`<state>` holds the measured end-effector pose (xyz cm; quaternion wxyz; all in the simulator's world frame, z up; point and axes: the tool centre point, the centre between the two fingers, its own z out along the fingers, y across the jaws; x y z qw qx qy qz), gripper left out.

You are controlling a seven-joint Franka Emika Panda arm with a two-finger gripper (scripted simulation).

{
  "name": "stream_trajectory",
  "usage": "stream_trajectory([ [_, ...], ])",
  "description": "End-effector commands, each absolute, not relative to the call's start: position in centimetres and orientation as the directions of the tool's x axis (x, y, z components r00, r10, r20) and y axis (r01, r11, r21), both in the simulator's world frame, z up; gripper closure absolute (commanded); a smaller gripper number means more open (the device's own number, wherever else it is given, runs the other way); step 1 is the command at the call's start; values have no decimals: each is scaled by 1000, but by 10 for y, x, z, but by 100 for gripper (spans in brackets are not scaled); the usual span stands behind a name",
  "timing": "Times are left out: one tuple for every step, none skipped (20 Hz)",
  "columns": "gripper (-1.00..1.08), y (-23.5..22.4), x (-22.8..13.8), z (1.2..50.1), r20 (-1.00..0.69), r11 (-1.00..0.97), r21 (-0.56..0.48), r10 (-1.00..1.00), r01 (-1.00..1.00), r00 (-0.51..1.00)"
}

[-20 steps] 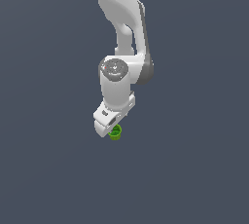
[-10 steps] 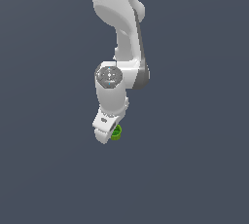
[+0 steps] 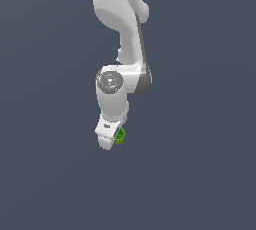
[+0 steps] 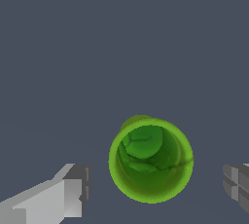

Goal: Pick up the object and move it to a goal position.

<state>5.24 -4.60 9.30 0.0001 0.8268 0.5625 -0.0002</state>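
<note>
The object [image 4: 151, 159] is a small bright green hollow cup, darker green inside, standing upright on the grey floor. In the wrist view it sits between my two grey fingertips [image 4: 73, 191], with a gap on each side. My gripper [image 4: 155, 189] is open around it and touches nothing. In the exterior view the object [image 3: 119, 136] peeks out from behind the white hand, at the gripper [image 3: 112, 141], whose fingers are mostly hidden by the hand there.
The white arm [image 3: 122, 49] hangs down from the top of the exterior view. The flat grey floor [image 3: 200, 174] lies all around.
The arm has shifted slightly toward the exterior view's left and lowered a little. The green object has stayed in place.
</note>
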Motion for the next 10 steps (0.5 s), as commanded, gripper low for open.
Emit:
stream_trajectory([
  [-92, -46, 53, 93, 0, -360, 0, 933, 933, 360],
  [-92, -46, 53, 93, 0, -365, 0, 931, 931, 365],
  [-92, -46, 53, 92, 0, -365, 0, 931, 931, 365],
  [-92, -46, 53, 91, 0, -365, 0, 931, 931, 365],
  [-92, -46, 52, 89, 0, -364, 0, 931, 931, 364],
  [-92, -46, 52, 86, 0, -364, 0, 931, 931, 364],
  [-92, -46, 52, 82, 0, -364, 0, 932, 932, 364],
  [-92, -46, 52, 78, 0, -363, 0, 932, 932, 363],
  [-92, -46, 52, 73, 0, -363, 0, 932, 932, 363],
  [-92, -46, 52, 67, 0, -362, 0, 932, 932, 362],
])
